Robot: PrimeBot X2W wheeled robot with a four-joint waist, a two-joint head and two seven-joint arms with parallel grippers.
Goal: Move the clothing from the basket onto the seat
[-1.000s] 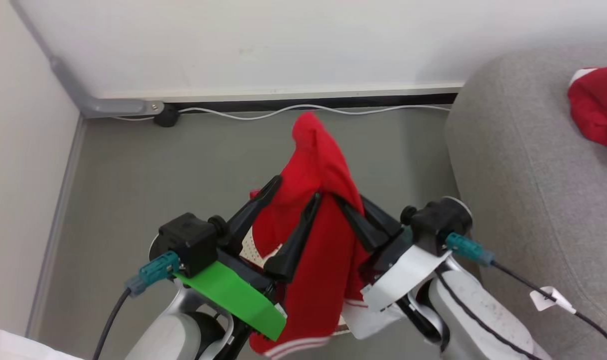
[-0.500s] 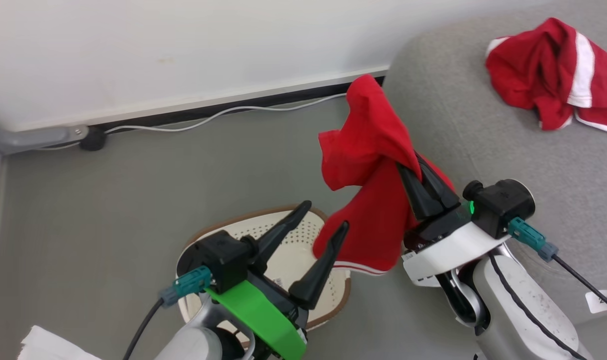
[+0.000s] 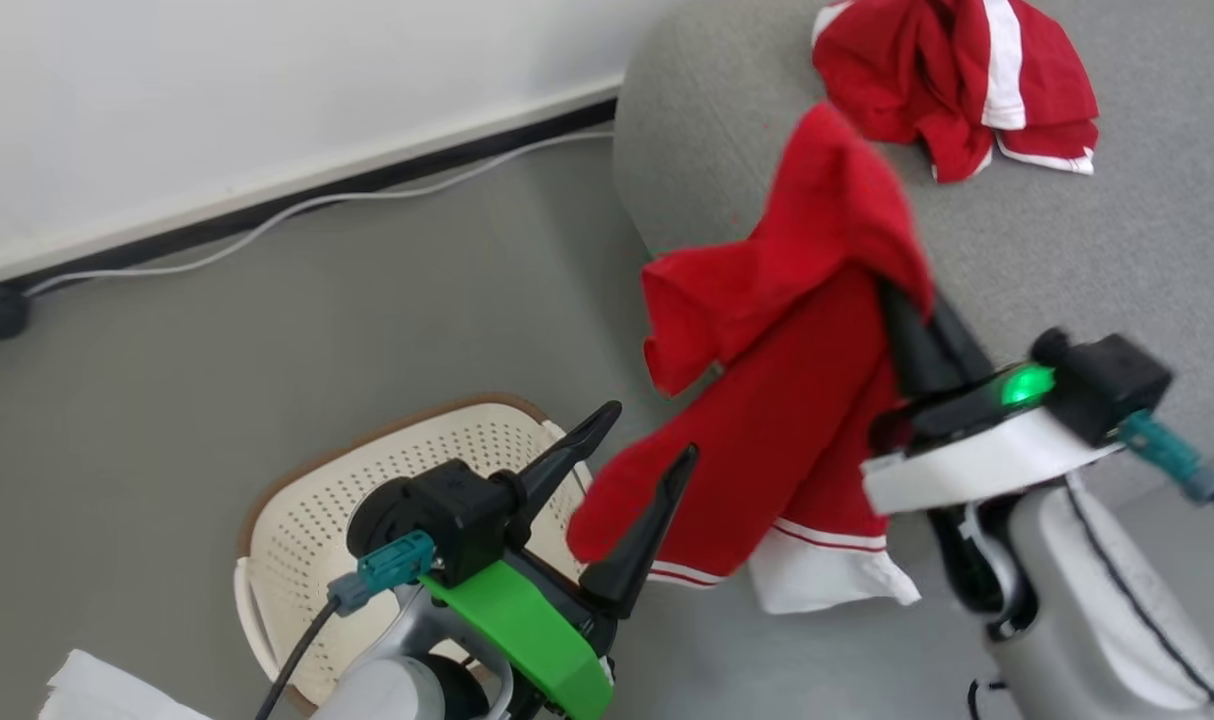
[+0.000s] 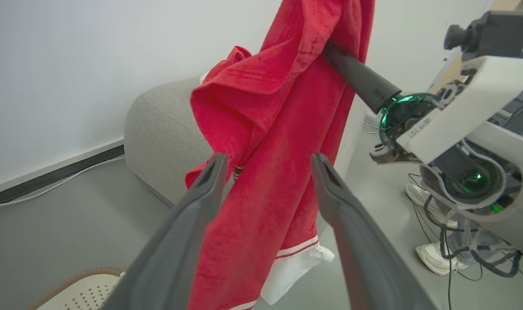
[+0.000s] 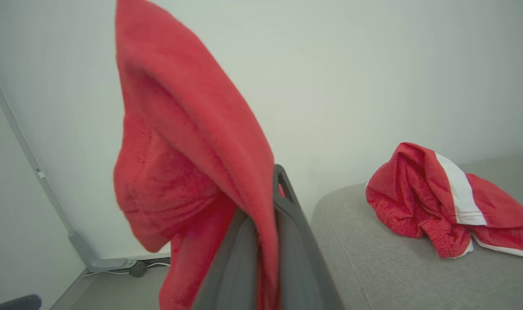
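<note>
A red garment with white trim (image 3: 767, 440) hangs in the air, and my right gripper (image 3: 907, 300) is shut on its upper fold at the left edge of the grey seat (image 3: 1087, 260). Seen from the right wrist, the cloth (image 5: 179, 172) drapes over the shut fingers (image 5: 287, 224). My left gripper (image 3: 650, 430) stands open and holds nothing, just beside the garment's lower end and above the cream basket (image 3: 297, 500). In the left wrist view its fingers (image 4: 192, 215) frame the hanging cloth (image 4: 278, 129). A second red and white garment (image 3: 957, 80) lies crumpled on the seat.
A white wall with a dark skirting and a white cable (image 3: 267, 215) runs behind the grey floor. A white object (image 3: 107, 690) sits at the lower left. White shoes (image 4: 434, 260) and cables lie on the floor past the right arm. A grey pipe (image 5: 85, 254) follows the wall corner.
The head camera has swung toward the seat. My right gripper has carried the red garment away from the left gripper and up to the seat's edge. The left gripper stays open over the basket.
</note>
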